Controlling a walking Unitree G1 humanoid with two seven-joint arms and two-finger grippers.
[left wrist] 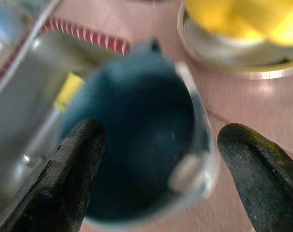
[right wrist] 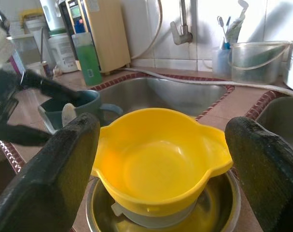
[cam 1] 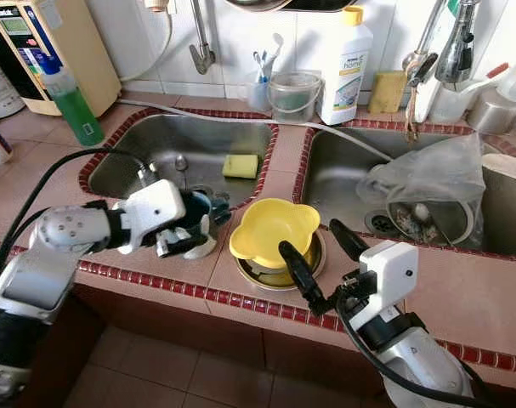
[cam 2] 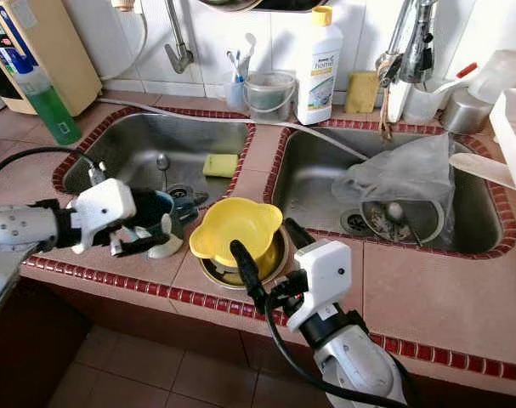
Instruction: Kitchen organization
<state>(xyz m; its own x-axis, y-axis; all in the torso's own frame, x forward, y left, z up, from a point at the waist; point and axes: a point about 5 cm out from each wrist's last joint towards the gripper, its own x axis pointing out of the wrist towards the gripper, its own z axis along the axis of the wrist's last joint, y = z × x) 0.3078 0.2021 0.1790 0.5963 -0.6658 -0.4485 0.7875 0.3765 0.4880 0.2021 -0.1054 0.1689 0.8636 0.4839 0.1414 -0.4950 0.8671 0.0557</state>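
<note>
Judging by the counter, I'm early in the tidy-up. My right gripper hangs open before the yellow bowl, which sits stacked in a steel bowl. My left gripper straddles the blue mug, fingers spread, not clamped. Beyond, both sinks hold clutter: a sponge, a bagged strainer. Bottles line the tiled wall.

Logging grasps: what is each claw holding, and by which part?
Left claw straddles the blue mug; contact unclear. Right claw, open, flanks the yellow bowl, holding nothing.
</note>
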